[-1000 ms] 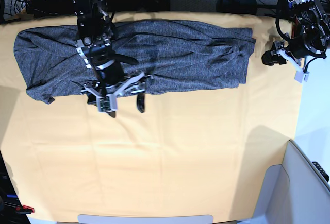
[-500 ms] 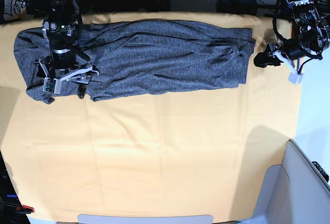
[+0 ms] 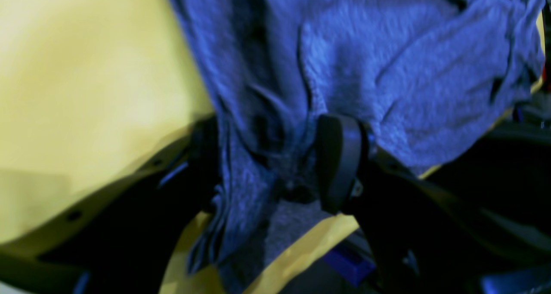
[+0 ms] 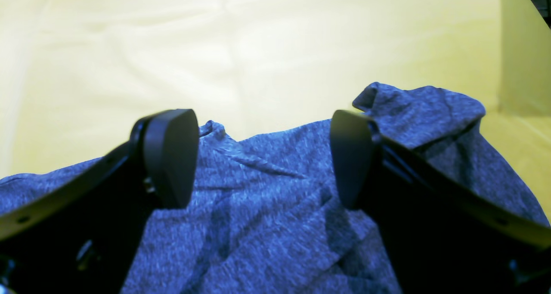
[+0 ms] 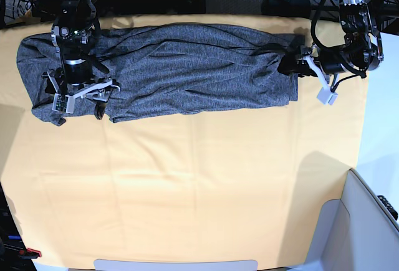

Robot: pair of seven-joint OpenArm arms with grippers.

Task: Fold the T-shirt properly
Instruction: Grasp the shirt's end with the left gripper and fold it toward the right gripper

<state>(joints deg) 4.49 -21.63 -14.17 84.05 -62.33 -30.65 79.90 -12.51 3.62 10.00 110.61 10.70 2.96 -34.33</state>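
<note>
Yellow-orange cloth [image 5: 187,184] is covering the worktop, with one T-shirt [image 5: 187,71] lying folded lengthwise along its far edge. Two arms are working. The right gripper [image 4: 262,160] is hovering over one end, jaws spread wide, gripping nothing. The left wrist view is showing the left gripper [image 3: 275,165] straddling bunched fabric, jaws apart.

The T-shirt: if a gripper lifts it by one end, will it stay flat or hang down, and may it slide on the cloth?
The T-shirt probably sags: it lies in soft creases and bunches between the left gripper fingers. It looks light, being thin knit. It would likely drag rather than glide, and could wrinkle the yellow table cloth.
</note>
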